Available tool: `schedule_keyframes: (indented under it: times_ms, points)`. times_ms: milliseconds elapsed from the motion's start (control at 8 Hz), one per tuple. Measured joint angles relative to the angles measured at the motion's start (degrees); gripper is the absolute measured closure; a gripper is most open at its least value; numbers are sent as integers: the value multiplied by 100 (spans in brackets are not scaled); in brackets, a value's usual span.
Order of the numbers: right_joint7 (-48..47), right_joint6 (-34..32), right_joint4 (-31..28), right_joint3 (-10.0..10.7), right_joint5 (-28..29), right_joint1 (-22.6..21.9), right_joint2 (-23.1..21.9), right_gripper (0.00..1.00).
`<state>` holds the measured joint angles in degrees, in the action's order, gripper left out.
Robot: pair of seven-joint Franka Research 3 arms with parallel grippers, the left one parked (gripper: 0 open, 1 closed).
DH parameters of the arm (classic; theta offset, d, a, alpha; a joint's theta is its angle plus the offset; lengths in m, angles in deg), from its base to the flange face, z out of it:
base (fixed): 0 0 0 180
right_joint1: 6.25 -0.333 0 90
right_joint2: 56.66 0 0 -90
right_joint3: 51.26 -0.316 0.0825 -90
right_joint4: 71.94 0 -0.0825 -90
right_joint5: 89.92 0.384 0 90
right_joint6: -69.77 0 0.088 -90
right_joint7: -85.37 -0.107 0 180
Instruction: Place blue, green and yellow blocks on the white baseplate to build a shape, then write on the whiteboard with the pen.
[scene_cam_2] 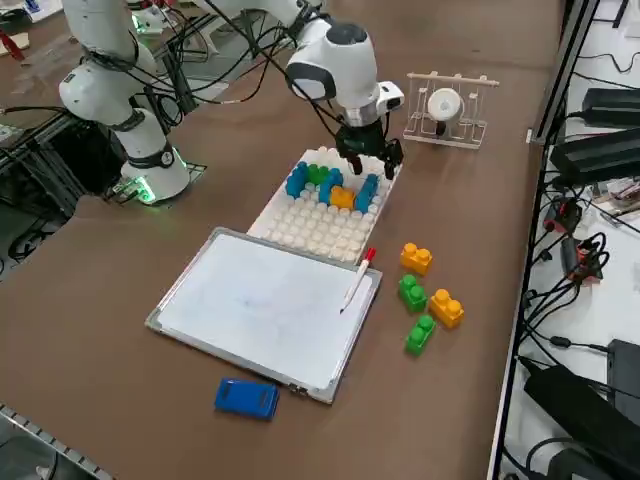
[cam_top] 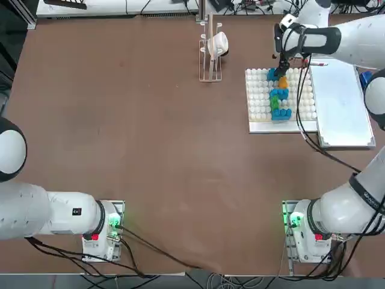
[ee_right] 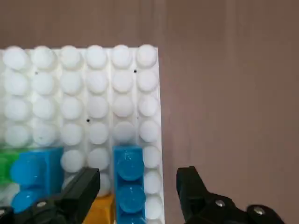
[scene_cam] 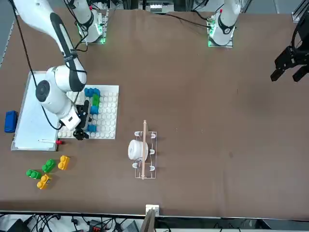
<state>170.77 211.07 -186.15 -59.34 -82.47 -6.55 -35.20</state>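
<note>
- Brown table (cam_top: 150, 150) from where I'm sitting, cables and gear round the edges, a little rack (cam_top: 210, 51) with a white cup at the far side.
- My right gripper (ee_right: 138, 186) hangs just above the far end of the shape (cam_top: 278, 96), fingers spread wide, nothing held. A blue brick (ee_right: 128, 182) sits between them, untouched.
- The shape is on the baseplate (cam_top: 258, 102): blue, green and an orange-yellow brick joined in a narrow wiggle.
- Whiteboard (scene_cam_2: 260, 305) lies right beside the plate, pen (scene_cam_2: 358, 278) resting on its edge, red end toward the plate.
- Blue eraser (scene_cam_2: 246, 398) just off the board's other end.
- Spare blocks (scene_cam_2: 425, 300), two green and two yellow, loose on the table near the pen.
</note>
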Motion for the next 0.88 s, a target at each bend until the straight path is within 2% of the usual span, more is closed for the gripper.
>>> schedule_keyframes:
  times_ms: [375,625,750,875]
  points:
    - [-1103,-831,142,-4,101,-2,-592,0]
    - [-1876,-971,141,37,99,15,-927,0]
    - [-2077,-976,142,123,74,33,-1017,0]
    - [-2151,-960,144,292,10,56,-1078,0]
